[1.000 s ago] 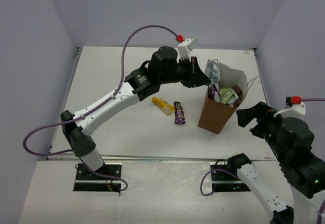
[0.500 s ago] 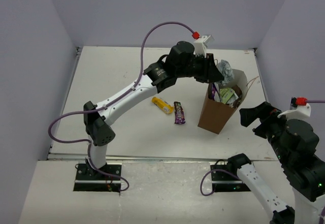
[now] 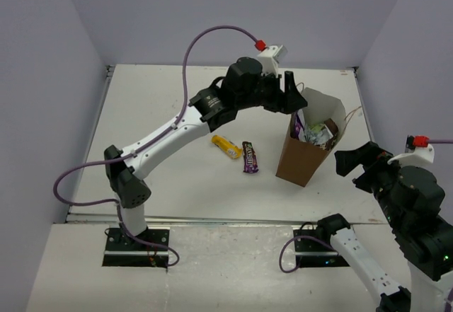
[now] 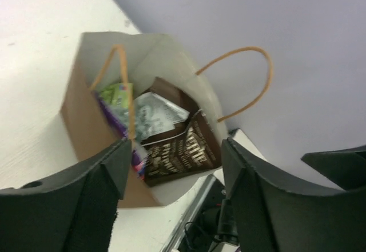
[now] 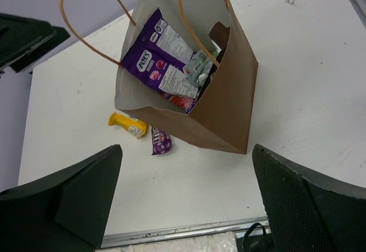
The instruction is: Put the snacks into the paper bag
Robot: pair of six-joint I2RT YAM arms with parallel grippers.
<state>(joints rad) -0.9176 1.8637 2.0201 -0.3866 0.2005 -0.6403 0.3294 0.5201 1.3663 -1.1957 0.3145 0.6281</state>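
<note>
Our left arm (image 3: 163, 139) wears white shells over black joints; a lilac cable (image 3: 205, 43) ends in a red plug (image 3: 260, 44), with a white camera mount (image 3: 273, 52) beside that plug. Our left hand (image 4: 174, 149) and right hand (image 5: 186, 149) have broad matte-black fingers (image 5: 63, 200).
</note>
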